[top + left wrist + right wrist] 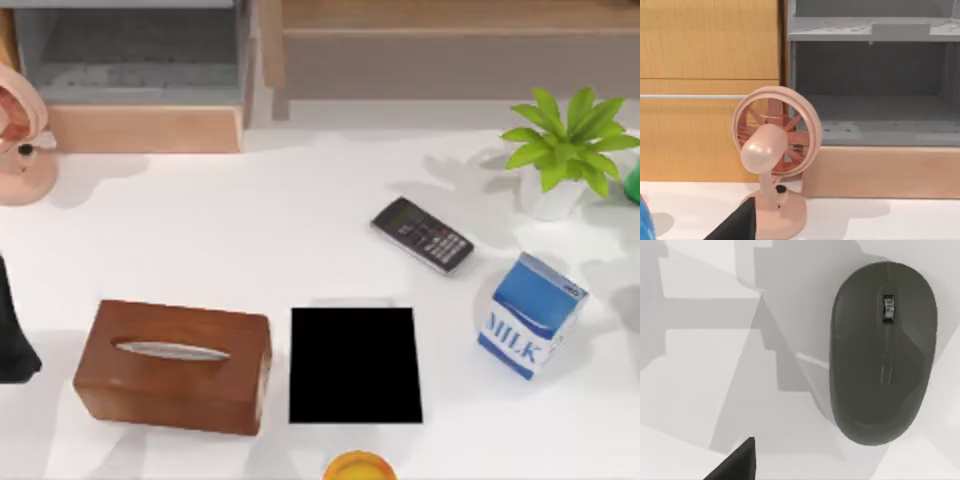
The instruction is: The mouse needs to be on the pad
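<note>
The right gripper (735,462) hung above the mouse (883,352); I cannot tell how its fingers stood.

From the top, the pad (355,365) lay bare between the tissue box (175,365) and milk carton (530,315).

The left wrist camera faced a pink fan (772,160).

The right wrist camera saw the mouse resting on the white table (715,365).

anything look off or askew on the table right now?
Nothing spilled or damaged. The black calculator lies at a slant on the table, and the milk carton stands upright but turned askew. The pad lies square and bare; the mouse rests on plain white surface in the right wrist view, not on it.
</note>
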### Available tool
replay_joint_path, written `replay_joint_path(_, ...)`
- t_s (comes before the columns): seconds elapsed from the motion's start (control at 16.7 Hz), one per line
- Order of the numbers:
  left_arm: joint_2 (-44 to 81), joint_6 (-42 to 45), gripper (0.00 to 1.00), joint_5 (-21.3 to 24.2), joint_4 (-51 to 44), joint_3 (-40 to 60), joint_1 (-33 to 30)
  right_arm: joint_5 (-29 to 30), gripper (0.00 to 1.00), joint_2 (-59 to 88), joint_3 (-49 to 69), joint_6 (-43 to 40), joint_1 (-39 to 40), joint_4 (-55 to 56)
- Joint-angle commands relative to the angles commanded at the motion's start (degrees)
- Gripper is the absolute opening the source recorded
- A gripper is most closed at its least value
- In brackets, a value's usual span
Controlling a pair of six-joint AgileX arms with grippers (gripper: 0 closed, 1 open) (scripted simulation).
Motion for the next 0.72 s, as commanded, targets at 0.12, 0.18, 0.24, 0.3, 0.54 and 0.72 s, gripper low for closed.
replay_joint_path(0.12,0.00,0.00,1.00,0.00,0.00,0.00,0.00,0.00,1.00,0.55,-4.41,-0.19,-0.22,5.02)
replay_joint_path(0.18,0.00,0.00,1.00,0.00,0.00,0.00,0.00,0.02,1.00,1.14,-6.49,-0.22,-0.26,7.57)
replay_joint_path(0.24,0.00,0.00,1.00,0.00,0.00,0.00,0.00,0.02,1.00,2.06,-8.13,-0.21,-0.24,10.08)
replay_joint_path(0.3,0.00,0.00,1.00,0.00,0.00,0.00,0.00,0.03,1.00,3.32,-9.22,-0.15,-0.18,12.39)
replay_joint_path(0.54,0.00,0.00,1.00,0.00,0.00,0.00,0.00,0.04,1.00,8.69,-9.13,0.44,0.22,17.37)
replay_joint_path(0.72,0.00,0.00,1.00,0.00,0.00,0.00,0.00,0.03,1.00,9.49,-8.50,0.51,0.28,17.76)
